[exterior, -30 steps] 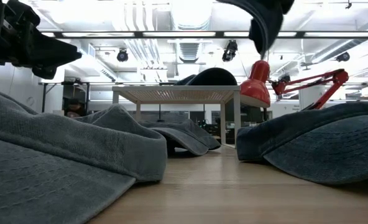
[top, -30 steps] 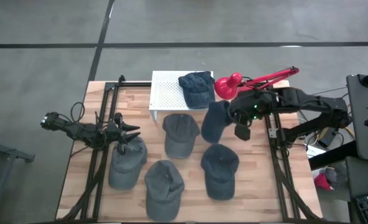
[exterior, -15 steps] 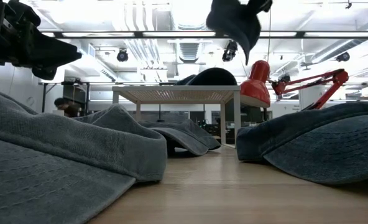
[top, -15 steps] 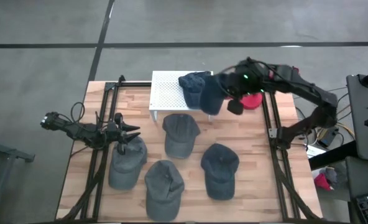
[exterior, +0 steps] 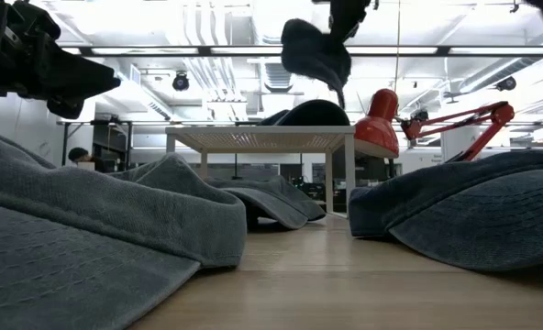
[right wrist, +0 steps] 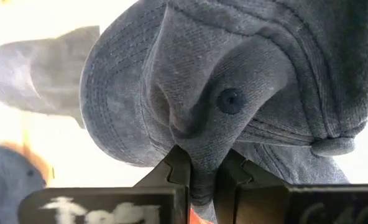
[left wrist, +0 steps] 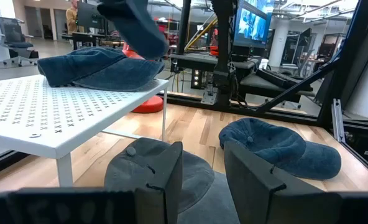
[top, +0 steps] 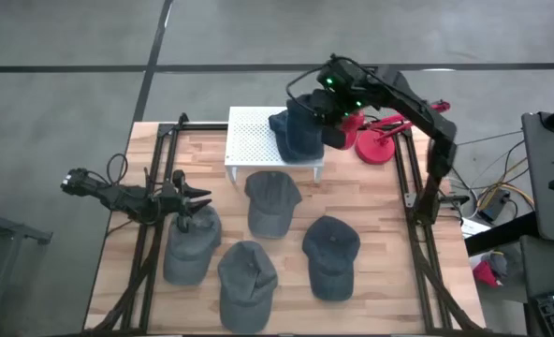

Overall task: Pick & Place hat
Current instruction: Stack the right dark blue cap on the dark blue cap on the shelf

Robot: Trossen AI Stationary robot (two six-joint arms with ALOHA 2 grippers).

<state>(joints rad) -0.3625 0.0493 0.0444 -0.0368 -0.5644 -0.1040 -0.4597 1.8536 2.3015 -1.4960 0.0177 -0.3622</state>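
The right arm's fingers point(right wrist: 202, 177) were pinched shut on a fold in the crown of a blue-grey hat point(top: 307, 131), which hung from them in the air above the white perforated stand point(top: 249, 140). Directly beneath those fingers another cap point(top: 291, 122) already lay on the stand's right end, so the carried hat hovered over it, close to the stand's right edge. Just beyond the fingers on the far side sat the red desk lamp point(top: 375, 145), near enough to crowd that side; the left half of the stand's top was bare.

The left arm's fingers point(left wrist: 202, 180) waited well up at the left of the bench point(top: 380, 253), parted partway with nothing between them, above a cap point(top: 191, 245) lying on the wood. Ahead of them two more caps point(left wrist: 277, 146) rested on the boards, with open wood between.

Three other caps lay in front of the stand: one point(top: 270, 201) near its front edge, one point(top: 247, 284) towards the near edge of the bench, one point(top: 331, 255) to the right. Black rails point(top: 417, 234) ran along both sides of the bench. Behind it the room was bright, with ceiling lights point(exterior: 281, 27) and ducting overhead.
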